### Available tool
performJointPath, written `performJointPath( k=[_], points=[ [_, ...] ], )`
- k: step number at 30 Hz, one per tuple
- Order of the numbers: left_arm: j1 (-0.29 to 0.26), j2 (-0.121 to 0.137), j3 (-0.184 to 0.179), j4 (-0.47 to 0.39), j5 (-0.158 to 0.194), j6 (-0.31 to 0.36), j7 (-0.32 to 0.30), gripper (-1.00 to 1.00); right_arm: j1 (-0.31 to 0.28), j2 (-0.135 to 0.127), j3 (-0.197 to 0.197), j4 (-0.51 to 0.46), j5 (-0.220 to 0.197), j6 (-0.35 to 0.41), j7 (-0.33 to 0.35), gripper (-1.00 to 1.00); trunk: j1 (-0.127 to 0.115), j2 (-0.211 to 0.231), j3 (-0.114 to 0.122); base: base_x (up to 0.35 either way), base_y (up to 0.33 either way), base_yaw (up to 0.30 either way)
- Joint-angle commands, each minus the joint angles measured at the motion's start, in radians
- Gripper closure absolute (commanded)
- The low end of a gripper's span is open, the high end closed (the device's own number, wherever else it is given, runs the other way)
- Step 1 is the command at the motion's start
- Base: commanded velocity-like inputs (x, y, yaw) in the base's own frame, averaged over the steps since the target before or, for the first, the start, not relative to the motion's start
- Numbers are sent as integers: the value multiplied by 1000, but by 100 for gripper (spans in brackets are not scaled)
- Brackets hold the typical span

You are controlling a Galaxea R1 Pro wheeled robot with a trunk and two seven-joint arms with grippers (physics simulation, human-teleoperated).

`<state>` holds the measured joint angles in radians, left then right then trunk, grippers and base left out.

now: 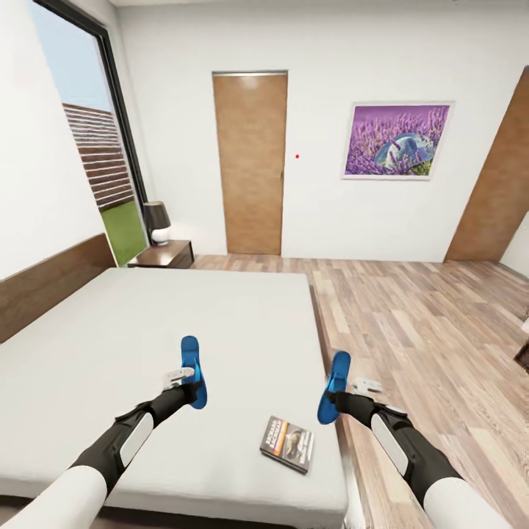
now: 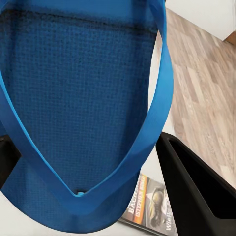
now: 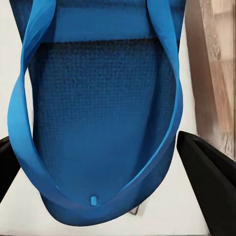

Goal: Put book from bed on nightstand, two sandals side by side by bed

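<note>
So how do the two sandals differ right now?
The left sandal is held by the left gripper above the mattress; the right sandal is held by the right gripper over the bed's edge, beside the floor. Both are blue and held up off the bed.

Bedroom: bed (nightstand beside)

A bright blue flat flip-flop sandal with a textured footbed sits close to the camera, its two straps meeting at a small toe post. The black fingers of the right gripper flank it on either side. Behind lie the light grey mattress and brown wood-plank floor.
</note>
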<state>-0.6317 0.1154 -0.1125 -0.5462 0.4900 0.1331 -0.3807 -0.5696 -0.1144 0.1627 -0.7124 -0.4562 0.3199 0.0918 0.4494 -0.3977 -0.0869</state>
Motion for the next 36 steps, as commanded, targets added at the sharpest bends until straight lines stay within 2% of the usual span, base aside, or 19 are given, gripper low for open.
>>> performJointPath(
  k=[1, 13, 36],
  points=[
    [-1, 1, -3, -1, 10, 7, -1, 100, -1, 0, 3, -1, -4, 4, -1, 100, 1, -2, -2, 0, 0, -236],
    [0, 1, -4, 0, 10, 7, -1, 100, -1, 11, 11, 0, 1, -10, -7, 100, 1, -2, -2, 0, 0, -290],
    [0, 3, -3, -1, 12, 8, -3, 100, -1, 12, 12, 1, 2, -10, -5, 100, 1, -2, -2, 0, 0, -300]
  ],
)
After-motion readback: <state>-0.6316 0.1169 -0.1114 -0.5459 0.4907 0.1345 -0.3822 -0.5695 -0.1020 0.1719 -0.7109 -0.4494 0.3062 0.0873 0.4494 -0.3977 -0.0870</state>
